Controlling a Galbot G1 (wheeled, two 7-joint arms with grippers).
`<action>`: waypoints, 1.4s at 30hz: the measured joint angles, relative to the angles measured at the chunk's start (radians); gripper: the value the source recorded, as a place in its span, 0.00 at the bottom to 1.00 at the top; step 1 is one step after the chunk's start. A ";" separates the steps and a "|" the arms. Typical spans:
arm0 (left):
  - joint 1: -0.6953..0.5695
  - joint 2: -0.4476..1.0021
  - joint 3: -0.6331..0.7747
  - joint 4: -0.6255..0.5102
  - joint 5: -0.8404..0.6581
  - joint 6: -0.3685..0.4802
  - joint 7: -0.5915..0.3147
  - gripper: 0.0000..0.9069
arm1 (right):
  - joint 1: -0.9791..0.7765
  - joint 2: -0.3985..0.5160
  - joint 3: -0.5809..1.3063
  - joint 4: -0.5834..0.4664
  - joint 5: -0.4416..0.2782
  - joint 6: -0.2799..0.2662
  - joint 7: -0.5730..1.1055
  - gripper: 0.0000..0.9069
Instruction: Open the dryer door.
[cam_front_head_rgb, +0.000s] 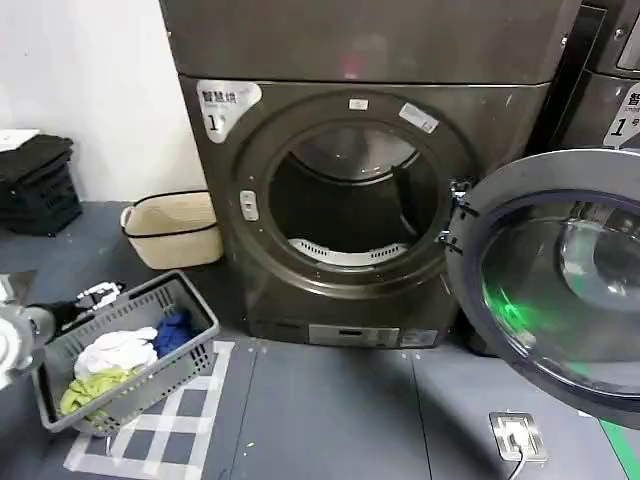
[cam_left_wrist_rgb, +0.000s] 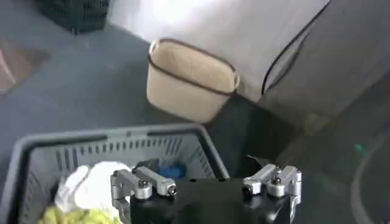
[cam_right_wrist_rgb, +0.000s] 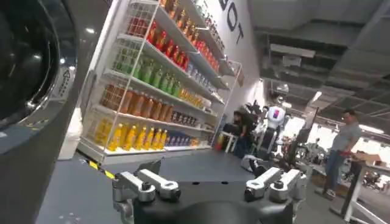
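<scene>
Left gripper (cam_left_wrist_rgb: 206, 182) hangs with its fingers (cam_left_wrist_rgb: 141, 182) spread wide and nothing between them, by the far long rim of the grey laundry basket (cam_front_head_rgb: 185, 300); in the head view its arm shows at the left edge by that basket. Right gripper (cam_right_wrist_rgb: 207, 185) is likewise spread wide and empty, looking out across the dark floor toward shelves of coloured bottles (cam_right_wrist_rgb: 152, 79), with a dark machine front just beside it.

Largest in the head view is the dark grey dryer (cam_front_head_rgb: 360, 180), its round drum mouth (cam_front_head_rgb: 350, 195) uncovered. On the right, the dryer door (cam_front_head_rgb: 560, 270) stands swung fully out on its hinge, its dark grey inner ring turned toward the camera around a glass porthole that carries a green glint. Another machine (cam_front_head_rgb: 605, 80) stands behind the door, partly seen.

On the floor to the left, the grey laundry basket holds white, blue and yellow-green cloth (cam_front_head_rgb: 120, 355) and sits on a patch of white tape squares. A cream woven basket (cam_front_head_rgb: 172, 228) stands between it and the wall, close beside the dryer. A small metal floor socket (cam_front_head_rgb: 517, 435) lies near the door.
</scene>
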 joint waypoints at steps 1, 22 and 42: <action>-0.005 0.005 0.010 0.004 -0.013 0.000 -0.009 1.00 | -0.001 0.002 0.000 0.000 0.000 0.000 0.000 1.00; -0.161 0.106 0.124 0.176 -0.384 0.000 -0.226 1.00 | -0.007 0.013 0.008 0.013 0.067 -0.015 -0.019 1.00; -0.334 0.114 0.187 0.343 -0.544 -0.001 -0.345 1.00 | -0.009 0.034 -0.001 0.016 0.080 0.043 -0.012 1.00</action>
